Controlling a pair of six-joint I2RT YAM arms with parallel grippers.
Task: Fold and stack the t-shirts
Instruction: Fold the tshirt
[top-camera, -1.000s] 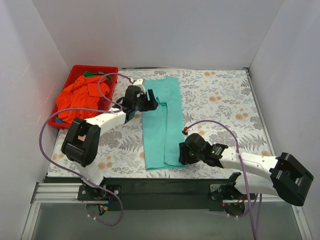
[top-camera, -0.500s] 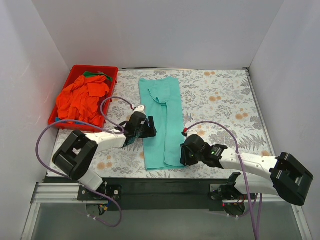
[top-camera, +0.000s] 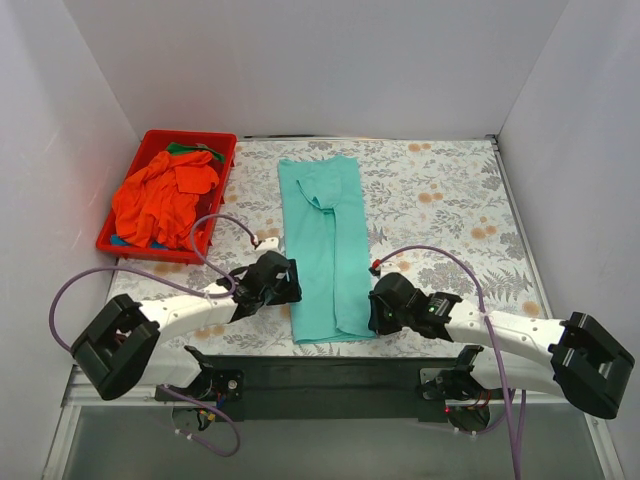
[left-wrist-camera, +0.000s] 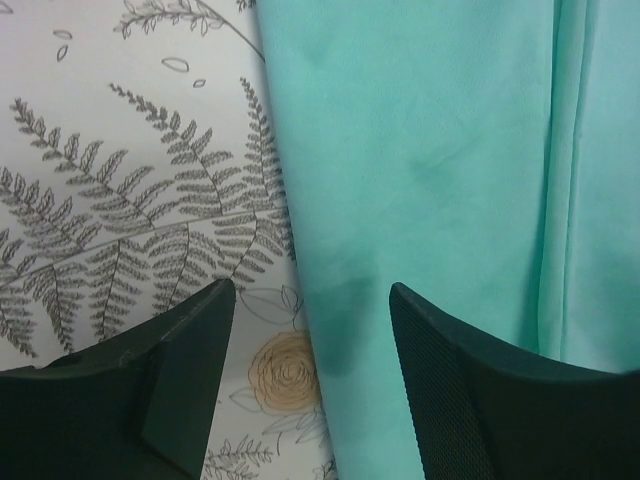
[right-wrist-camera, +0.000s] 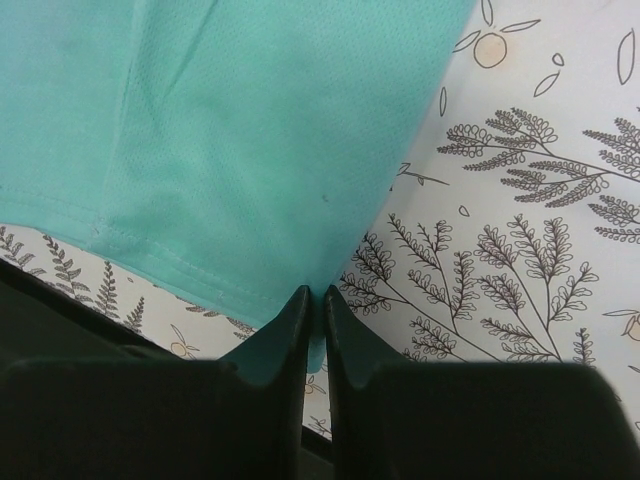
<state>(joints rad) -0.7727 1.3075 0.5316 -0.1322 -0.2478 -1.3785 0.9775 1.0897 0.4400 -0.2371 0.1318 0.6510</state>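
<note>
A teal t-shirt lies folded into a long strip down the middle of the table. My left gripper is open and low over its near left edge; in the left wrist view the cloth's edge runs between the fingers. My right gripper is shut on the shirt's near right corner, with cloth pinched between the fingertips. An orange-red t-shirt lies heaped in the red bin, with bits of green and blue cloth under it.
The red plastic bin stands at the far left of the floral tablecloth. White walls close in the left, back and right. The black near table edge runs just below the shirt's hem.
My left arm has drawn back along the shirt's left edge from the far end to the near end. My right gripper stayed at the near right corner, shifting slightly nearer.
</note>
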